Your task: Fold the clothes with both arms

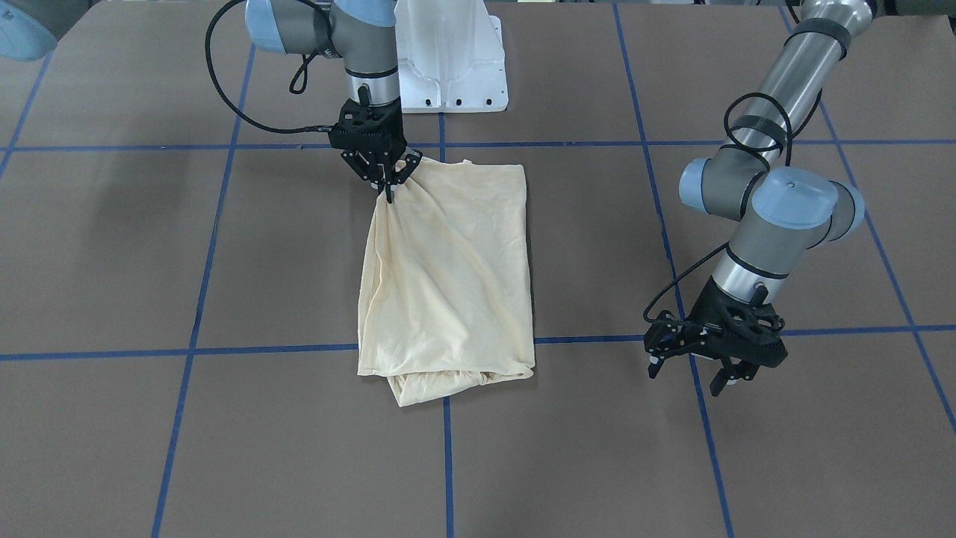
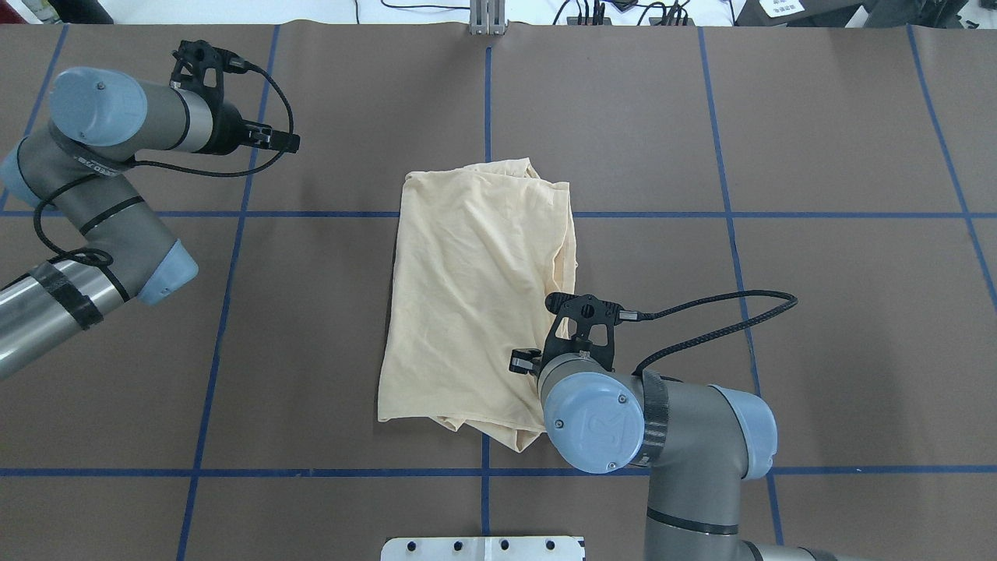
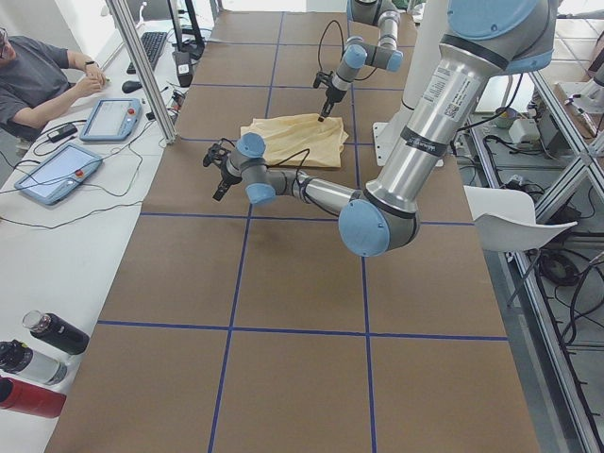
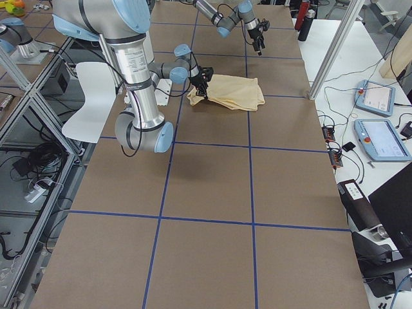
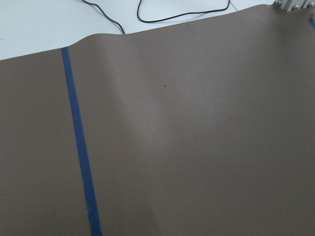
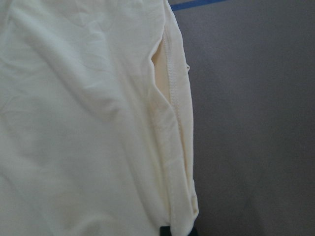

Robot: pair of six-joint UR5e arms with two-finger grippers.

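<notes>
Though both arms stood over the desk (image 1: 747, 463), only the right pincer (image 1: 389, 181) had anything in it: its jaws were closed tight on one corner of the T-shirt (image 1: 455, 276), and the cloth was gathered into creases that fanned out from the pinch. That corner was the one nearest the robot's base, on the robot's right side of the garment. From there the pale cream shirt ran straight away from the robot, a long narrow fold lying flat near the middle of the desk, its long axis along the blue tape line (image 1: 447, 463) that crossed the desk toward the far side. The whole length of it therefore lay beyond the right pincer and a little to the robot's left. From the right wrist view I could make out a stitched edge (image 6: 174, 123) with layers doubled beneath it; no print was showing.

The left pincer (image 1: 691, 372) hung with its jaws apart and nothing between them, about level with the shirt's far end but well off to the robot's left, bare desk in between. So the right arm (image 1: 366, 45) was plainly the nearer. To my eye, any fold of the near end toward the far end would hinge on that held corner, with the matching near corner lying free and the left arm (image 1: 792, 217) a long reach from it.
</notes>
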